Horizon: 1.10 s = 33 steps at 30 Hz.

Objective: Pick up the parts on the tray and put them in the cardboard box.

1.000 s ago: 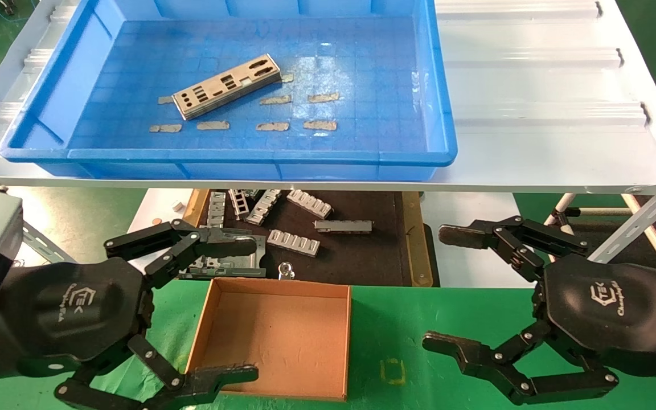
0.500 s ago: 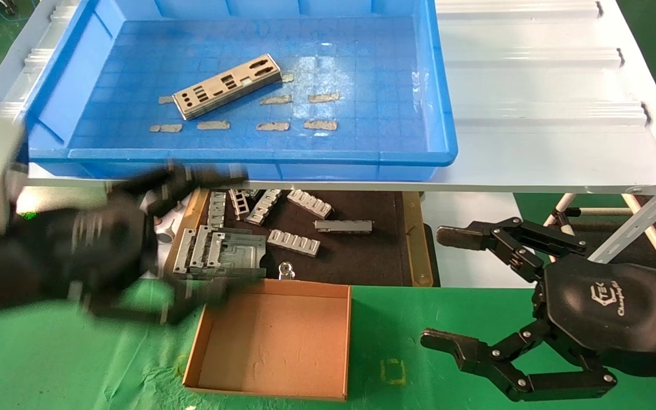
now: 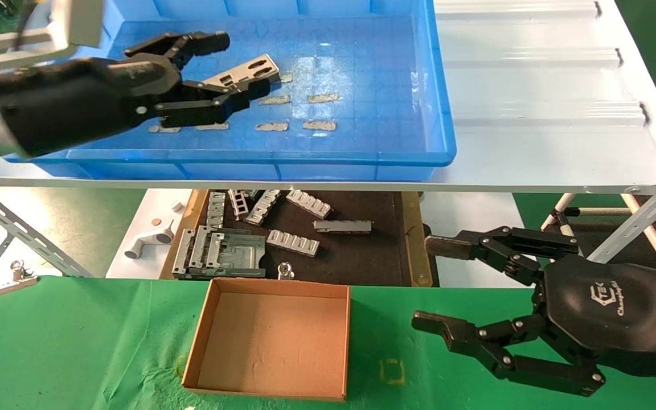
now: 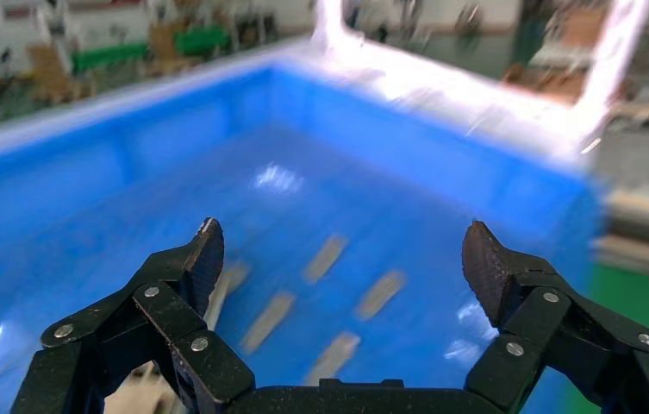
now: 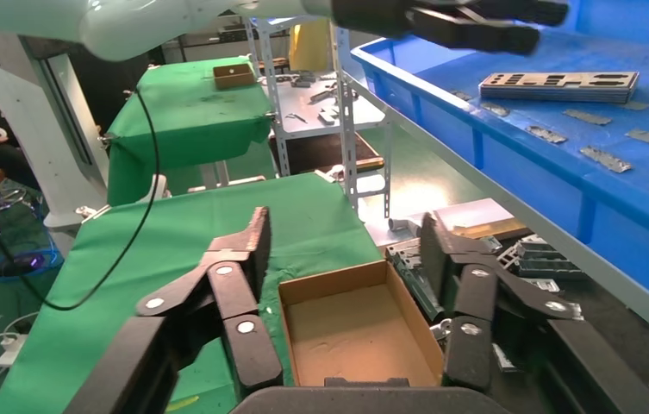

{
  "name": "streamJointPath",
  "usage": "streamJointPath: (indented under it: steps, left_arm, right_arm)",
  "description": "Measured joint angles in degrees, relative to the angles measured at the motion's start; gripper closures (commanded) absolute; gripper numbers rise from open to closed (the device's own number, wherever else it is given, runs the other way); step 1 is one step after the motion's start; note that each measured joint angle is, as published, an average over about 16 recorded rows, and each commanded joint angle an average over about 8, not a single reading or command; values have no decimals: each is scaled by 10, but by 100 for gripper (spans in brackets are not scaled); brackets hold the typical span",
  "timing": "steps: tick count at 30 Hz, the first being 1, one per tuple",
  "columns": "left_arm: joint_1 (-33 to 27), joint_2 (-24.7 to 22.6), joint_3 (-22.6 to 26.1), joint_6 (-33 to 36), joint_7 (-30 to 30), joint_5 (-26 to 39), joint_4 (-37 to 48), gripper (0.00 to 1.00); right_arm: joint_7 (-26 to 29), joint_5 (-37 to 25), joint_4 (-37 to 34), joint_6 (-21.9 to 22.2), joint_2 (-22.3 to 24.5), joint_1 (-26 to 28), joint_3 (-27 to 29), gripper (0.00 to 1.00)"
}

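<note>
The parts are a stack of thin silver-grey plates (image 3: 248,69) lying in the blue tray (image 3: 362,154) on the upper shelf. They also show in the right wrist view (image 5: 558,84). My left gripper (image 3: 242,62) is open and empty, just over the stack, which lies off beneath the left finger, not between the two. In the left wrist view the left gripper (image 4: 342,241) is wide open over the tray floor (image 4: 390,155). The cardboard box (image 3: 271,336) sits empty on the green cloth. My right gripper (image 3: 429,283) is open and empty, to the right of the box (image 5: 355,328).
Small grey patches (image 3: 319,124) lie on the tray floor. Below the shelf, a dark mat (image 3: 362,256) holds ribbed grey brackets (image 3: 294,242) just behind the box. The white shelf (image 3: 533,114) extends to the right of the tray. A clip (image 3: 15,279) lies at the cloth's left edge.
My left arm has lifted from beside the box up into the tray, over the plates. My right gripper has shifted slightly left and stays open.
</note>
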State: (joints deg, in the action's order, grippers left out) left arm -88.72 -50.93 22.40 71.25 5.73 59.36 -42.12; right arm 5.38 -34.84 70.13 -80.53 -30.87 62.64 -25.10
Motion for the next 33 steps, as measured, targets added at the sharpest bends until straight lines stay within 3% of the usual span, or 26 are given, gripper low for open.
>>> streamJointPath:
  steps: [16, 33]
  left_arm:
    - [-149, -88, 46, -22, -116, 90, 261, 0]
    - [-203, -125, 57, -44, -178, 110, 376, 0]
  right_arm:
    - [0, 0, 0, 0, 0, 0, 0, 100]
    - [0, 0, 0, 0, 0, 0, 0, 100]
